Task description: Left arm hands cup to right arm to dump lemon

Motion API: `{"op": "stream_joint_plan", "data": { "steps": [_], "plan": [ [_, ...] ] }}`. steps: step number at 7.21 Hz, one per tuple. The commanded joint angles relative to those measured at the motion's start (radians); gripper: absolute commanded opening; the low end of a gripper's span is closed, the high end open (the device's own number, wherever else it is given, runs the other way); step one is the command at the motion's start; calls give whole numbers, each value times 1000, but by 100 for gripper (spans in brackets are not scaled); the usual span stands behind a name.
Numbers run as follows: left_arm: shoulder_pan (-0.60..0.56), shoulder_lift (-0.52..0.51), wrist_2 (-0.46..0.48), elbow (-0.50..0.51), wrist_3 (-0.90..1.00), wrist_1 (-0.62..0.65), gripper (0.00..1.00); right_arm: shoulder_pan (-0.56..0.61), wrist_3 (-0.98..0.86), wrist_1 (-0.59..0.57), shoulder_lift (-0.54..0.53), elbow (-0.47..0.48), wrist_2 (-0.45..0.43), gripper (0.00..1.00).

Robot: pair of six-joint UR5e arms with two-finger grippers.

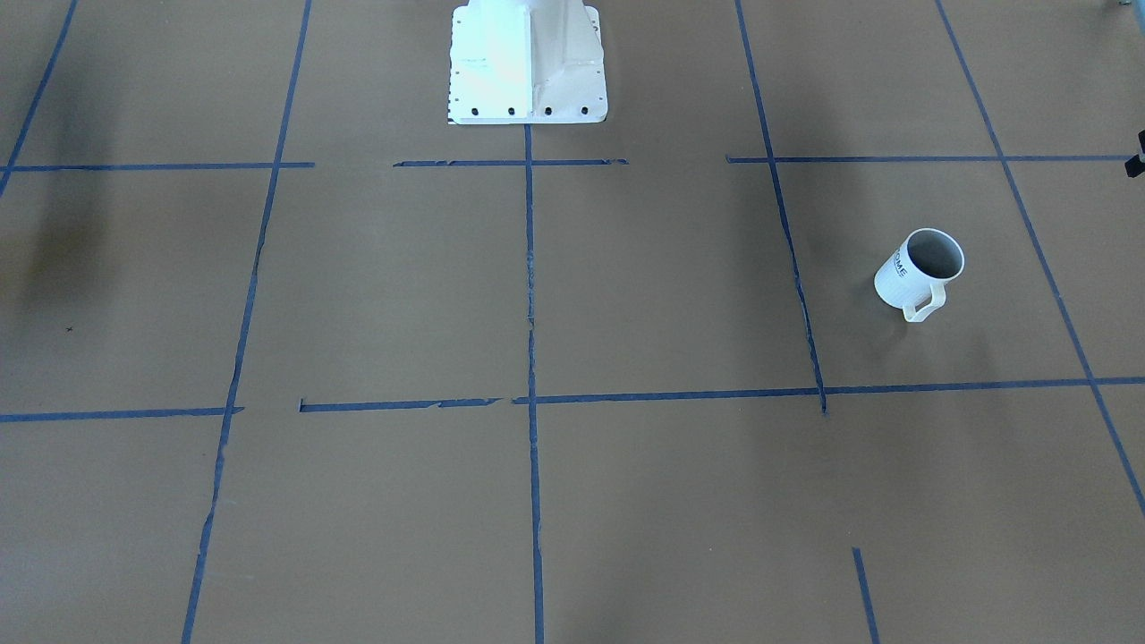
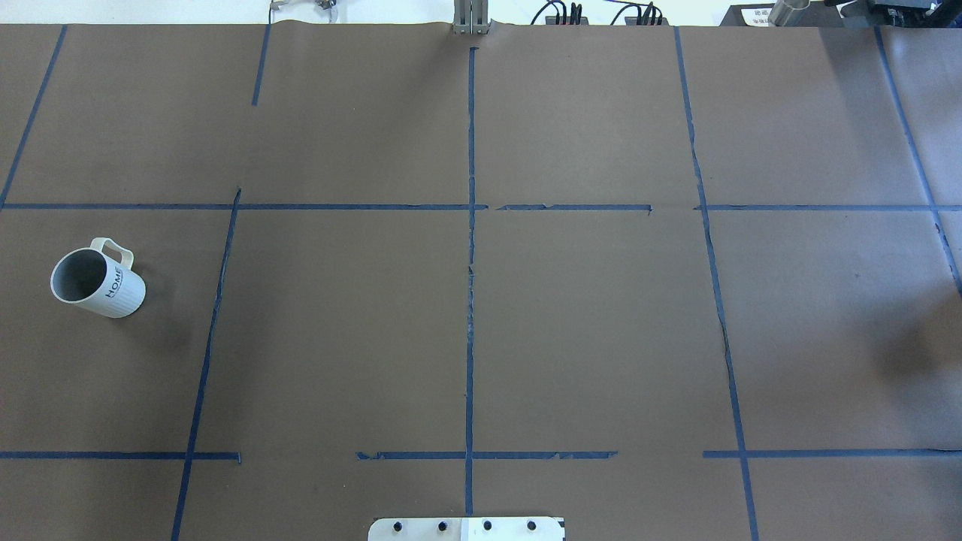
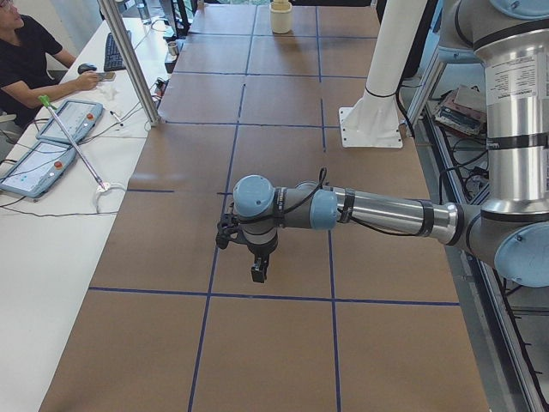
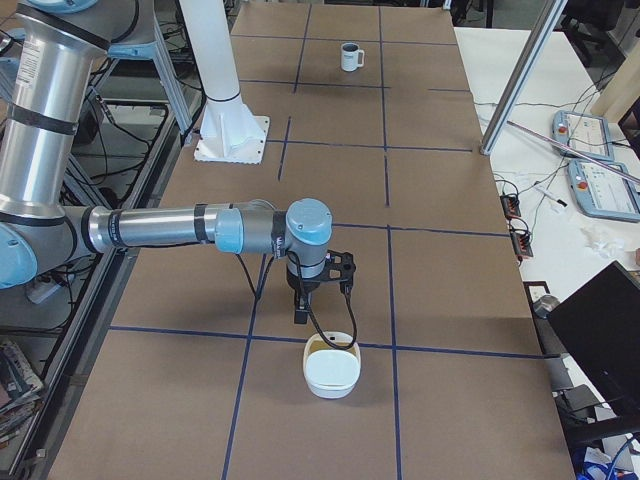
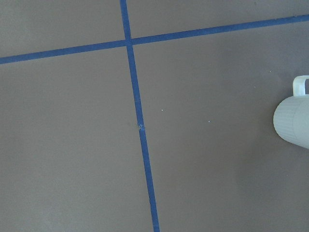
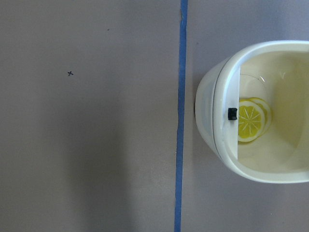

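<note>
The white ribbed cup (image 2: 98, 282) with "HOME" lettering stands upright on the table's left side, handle toward the far side. It also shows in the front view (image 1: 921, 273), far off in the right side view (image 4: 350, 57), and at the left wrist view's right edge (image 5: 293, 121). Its grey inside shows no lemon. A yellow lemon slice (image 6: 251, 120) lies in a cream bowl (image 6: 270, 58). The left gripper (image 3: 255, 262) hangs over the table, apart from the cup. The right gripper (image 4: 300, 305) hangs just beside the bowl (image 4: 332, 372). Both are open.
Brown paper with blue tape lines (image 2: 470, 300) covers the table. The robot's white base (image 1: 528, 63) stands at the robot's edge. An operator (image 3: 34, 60) sits at a side desk with tablets. A metal post (image 4: 520, 80) stands at the operators' side.
</note>
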Motion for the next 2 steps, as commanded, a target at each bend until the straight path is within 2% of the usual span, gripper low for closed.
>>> {"op": "stream_joint_plan", "data": {
  "steps": [1, 2],
  "plan": [
    [2, -5, 4, 14, 0, 2, 100, 1, -1, 2, -12, 1, 15, 100],
    [2, -5, 4, 14, 1, 2, 100, 2, 0, 5, -17, -4, 36, 100]
  ]
}}
